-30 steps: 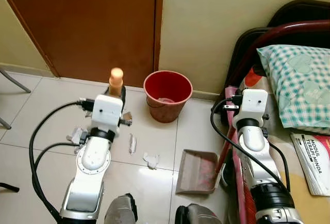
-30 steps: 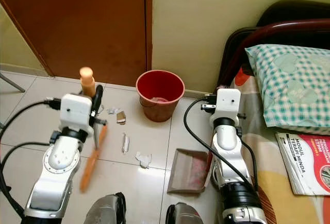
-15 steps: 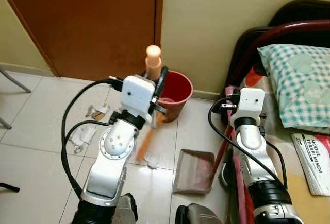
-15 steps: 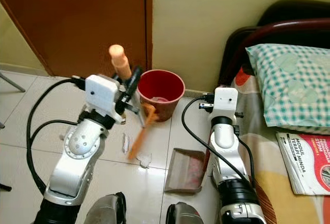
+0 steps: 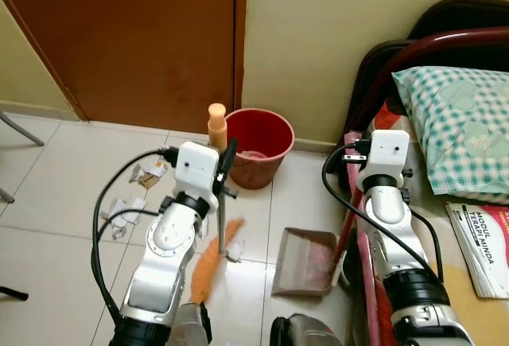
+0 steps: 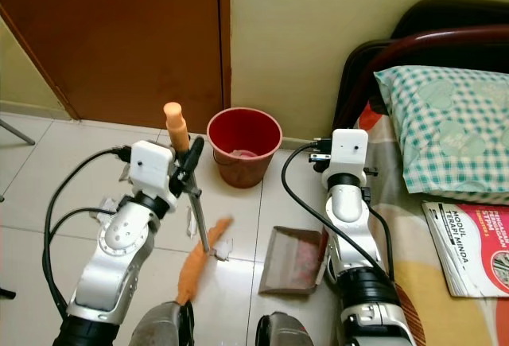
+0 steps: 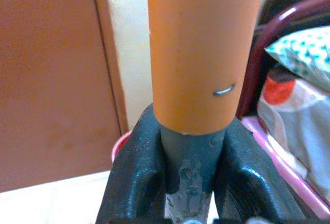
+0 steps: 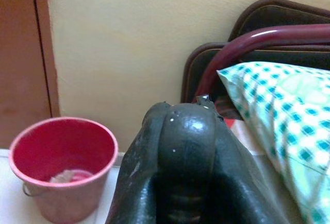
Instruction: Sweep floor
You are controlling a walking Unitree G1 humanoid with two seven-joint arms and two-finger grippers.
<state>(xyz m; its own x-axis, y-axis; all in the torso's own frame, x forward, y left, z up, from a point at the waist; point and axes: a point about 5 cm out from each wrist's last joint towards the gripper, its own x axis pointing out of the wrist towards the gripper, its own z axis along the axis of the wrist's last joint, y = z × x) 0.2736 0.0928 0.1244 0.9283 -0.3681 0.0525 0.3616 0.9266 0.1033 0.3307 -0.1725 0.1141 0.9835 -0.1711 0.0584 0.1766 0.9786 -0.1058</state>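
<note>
Two silver arms, white boxy wrist housings, looping black cables, glossy black-fingered left tool (image 7: 190, 183), right tool (image 8: 186, 147)

My head cams look down at floor w/ red bucket (image 5: 257, 145); both wrist cams, close-up along fingers, share it.

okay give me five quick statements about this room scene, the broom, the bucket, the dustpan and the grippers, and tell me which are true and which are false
1. The left gripper is shut on the broom. True.
2. The red bucket lies tipped over on its side. False: it stands upright by the wall, with a bit of rubbish inside.
3. The dustpan lies on the floor beside the bed. True.
4. The right gripper holds the bucket. False: its fingers are closed around a dark handle, apart from the bucket.
5. The paper scraps are all in the dustpan. False: several lie on the tiles.
</note>
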